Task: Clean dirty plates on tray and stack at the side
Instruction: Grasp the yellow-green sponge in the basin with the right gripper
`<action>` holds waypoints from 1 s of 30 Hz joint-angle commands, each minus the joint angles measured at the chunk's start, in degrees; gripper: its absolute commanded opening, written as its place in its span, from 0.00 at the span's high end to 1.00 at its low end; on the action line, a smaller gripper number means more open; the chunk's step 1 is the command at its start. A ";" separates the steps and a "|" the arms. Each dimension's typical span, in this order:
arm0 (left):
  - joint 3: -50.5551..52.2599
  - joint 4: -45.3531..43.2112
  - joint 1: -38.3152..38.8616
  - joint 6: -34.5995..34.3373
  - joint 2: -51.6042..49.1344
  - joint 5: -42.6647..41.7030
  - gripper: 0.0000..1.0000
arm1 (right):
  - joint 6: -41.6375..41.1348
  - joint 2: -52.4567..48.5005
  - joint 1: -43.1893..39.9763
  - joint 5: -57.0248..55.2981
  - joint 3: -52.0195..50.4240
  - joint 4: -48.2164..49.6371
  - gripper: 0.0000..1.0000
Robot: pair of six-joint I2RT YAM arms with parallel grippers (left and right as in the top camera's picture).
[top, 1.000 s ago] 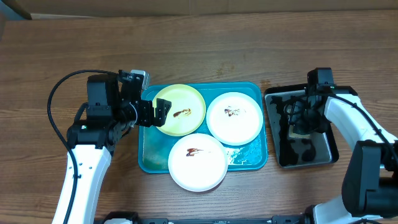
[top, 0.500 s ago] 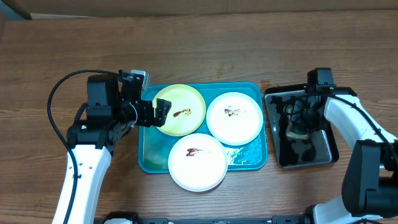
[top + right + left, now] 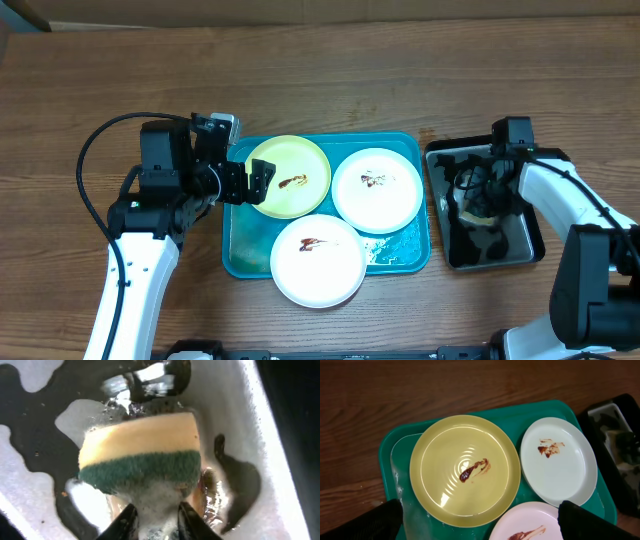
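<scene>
While pinched on the foamy sponge (image 3: 140, 445) in the black tray (image 3: 520, 245), the right gripper (image 3: 156, 515) sat well right of the teal tray (image 3: 405, 255). Left gripper (image 3: 268, 178) hung wide open, empty, over the yellow plate's (image 3: 465, 470) left rim. Two white plates (image 3: 377, 190) (image 3: 318, 260) lay beside it, all three smeared; the front one overhung the tray's near edge. Bare table (image 3: 320, 80) lay behind.
</scene>
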State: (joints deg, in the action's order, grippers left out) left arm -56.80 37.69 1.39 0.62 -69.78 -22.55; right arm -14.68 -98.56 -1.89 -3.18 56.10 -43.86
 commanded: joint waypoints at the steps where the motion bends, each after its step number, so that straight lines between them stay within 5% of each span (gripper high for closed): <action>1: -1.51 -0.04 -0.24 1.33 -0.28 -0.85 0.00 | -1.81 -0.26 -0.33 0.26 -2.80 -0.70 0.89; 3: -1.51 -0.04 -0.24 1.31 -0.28 -0.87 0.00 | -2.19 -0.26 -0.33 0.33 -2.80 -0.63 0.96; 20: -1.51 -0.28 -0.24 1.66 -0.28 -0.92 0.00 | -3.34 6.91 -0.33 5.25 7.96 -10.29 0.96; 26: -1.51 -2.03 -0.17 9.40 -0.28 -2.58 0.05 | -2.67 13.84 -0.31 5.42 9.42 -14.29 0.96; 30: -1.51 -3.13 -0.17 13.53 -0.57 -1.68 0.00 | -1.92 17.07 -0.33 5.44 9.40 -17.81 0.96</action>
State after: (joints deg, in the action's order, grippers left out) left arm -56.80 35.27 1.39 8.49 -69.78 -23.73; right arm -17.56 -83.48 -2.00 1.76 64.60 -60.80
